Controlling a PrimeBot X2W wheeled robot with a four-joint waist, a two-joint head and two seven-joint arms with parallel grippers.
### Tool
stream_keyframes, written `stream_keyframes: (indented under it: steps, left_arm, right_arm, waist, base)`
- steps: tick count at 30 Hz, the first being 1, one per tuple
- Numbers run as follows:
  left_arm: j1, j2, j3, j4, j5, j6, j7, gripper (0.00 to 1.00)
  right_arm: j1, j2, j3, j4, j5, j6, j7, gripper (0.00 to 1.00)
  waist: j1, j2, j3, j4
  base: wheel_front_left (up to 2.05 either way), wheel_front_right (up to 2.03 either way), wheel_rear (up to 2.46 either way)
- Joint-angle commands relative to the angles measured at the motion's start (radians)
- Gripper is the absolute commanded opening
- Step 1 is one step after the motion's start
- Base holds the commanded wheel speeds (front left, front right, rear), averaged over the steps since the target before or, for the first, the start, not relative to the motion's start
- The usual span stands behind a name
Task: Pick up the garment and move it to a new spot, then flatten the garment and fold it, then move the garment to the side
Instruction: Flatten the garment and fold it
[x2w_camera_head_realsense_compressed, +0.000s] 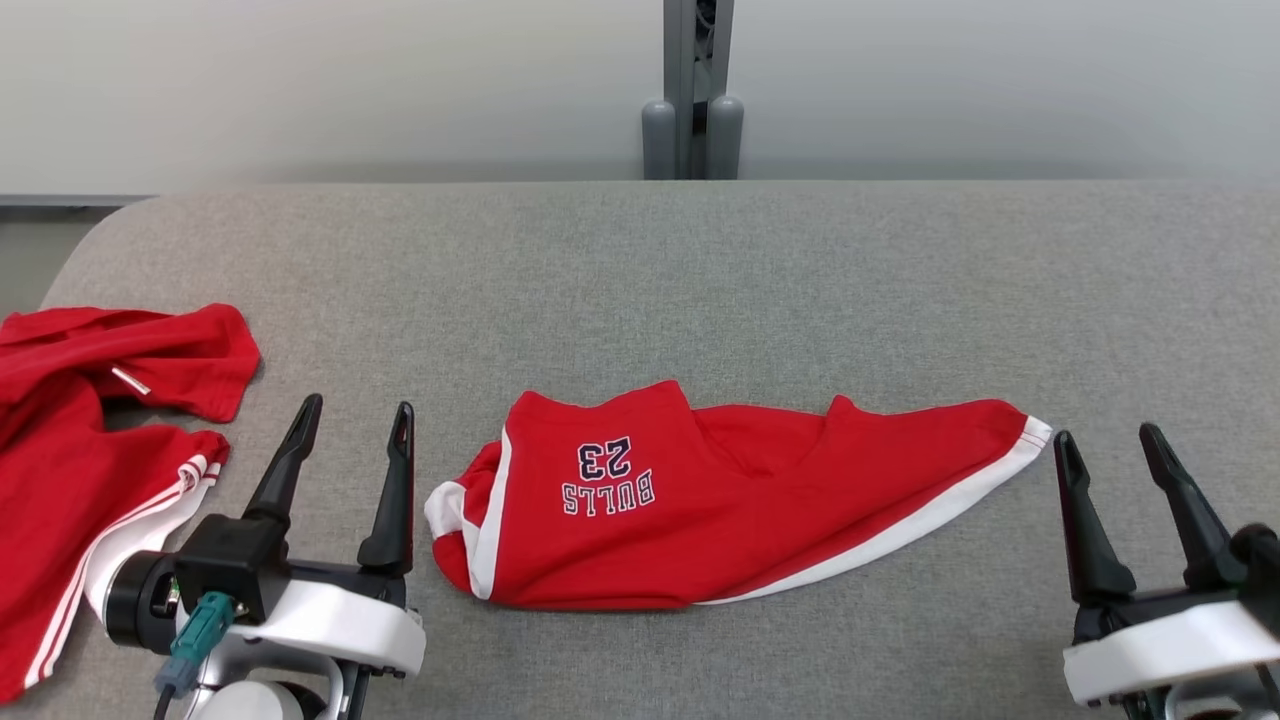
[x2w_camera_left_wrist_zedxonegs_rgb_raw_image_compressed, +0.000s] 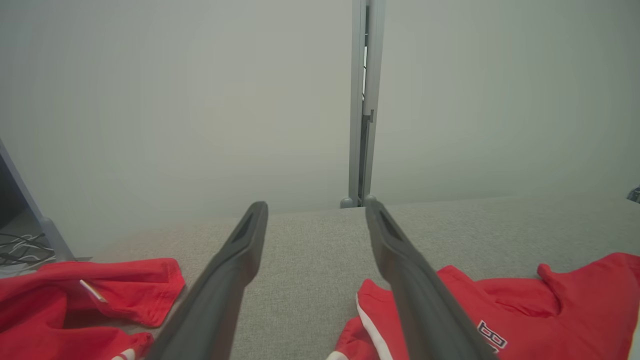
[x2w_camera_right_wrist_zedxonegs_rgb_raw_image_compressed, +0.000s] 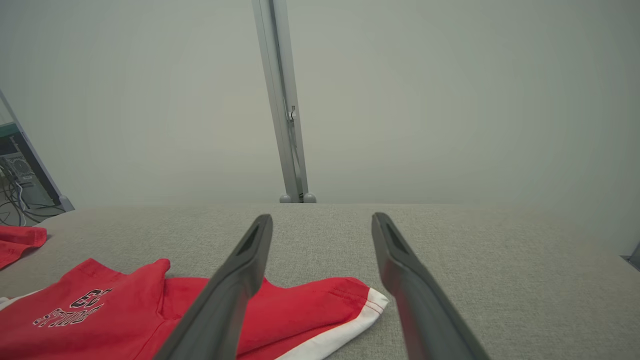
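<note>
A red garment with white trim and "BULLS 23" lettering (x2w_camera_head_realsense_compressed: 700, 505) lies folded over on the grey table (x2w_camera_head_realsense_compressed: 700, 270), between my two grippers. My left gripper (x2w_camera_head_realsense_compressed: 357, 418) stands open just left of it with nothing between its fingers; the garment's left end (x2w_camera_left_wrist_zedxonegs_rgb_raw_image_compressed: 525, 310) shows beside the right finger in the left wrist view. My right gripper (x2w_camera_head_realsense_compressed: 1103, 441) stands open just right of the garment's white-edged corner (x2w_camera_right_wrist_zedxonegs_rgb_raw_image_compressed: 320, 315), also holding nothing.
A second red garment with white stripes (x2w_camera_head_realsense_compressed: 90, 430) lies crumpled at the table's left edge, close behind my left gripper. A grey post (x2w_camera_head_realsense_compressed: 697, 90) stands behind the table's far edge. Cables and equipment (x2w_camera_right_wrist_zedxonegs_rgb_raw_image_compressed: 15, 185) sit off the table's left side.
</note>
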Motion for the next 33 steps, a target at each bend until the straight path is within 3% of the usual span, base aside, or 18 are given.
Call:
stream_keyframes:
  steps: [1, 11, 33]
  left_arm:
    - [0.013, 0.006, 0.002, -0.004, -0.002, 0.003, 0.004, 1.00]
    - [0.056, 0.027, -0.002, -0.021, -0.010, 0.015, 0.038, 1.00]
    - [0.049, 0.043, -0.010, -0.041, -0.016, 0.033, 0.060, 1.00]
  right_arm:
    - [0.023, 0.006, -0.006, -0.016, -0.004, 0.000, 0.009, 1.00]
    - [0.135, 0.031, -0.014, -0.099, -0.012, 0.000, 0.075, 1.00]
    - [0.107, 0.037, -0.016, -0.114, 0.014, 0.000, 0.079, 1.00]
  waist:
    - [0.0000, -0.0001, -0.013, -0.007]
    - [0.0000, -0.0001, -0.062, -0.025]
    - [0.0000, -0.0001, -0.053, -0.031]
  base:
    - [0.00, 0.00, 0.00]
    - [0.00, 0.00, 0.00]
    - [0.00, 0.00, 0.00]
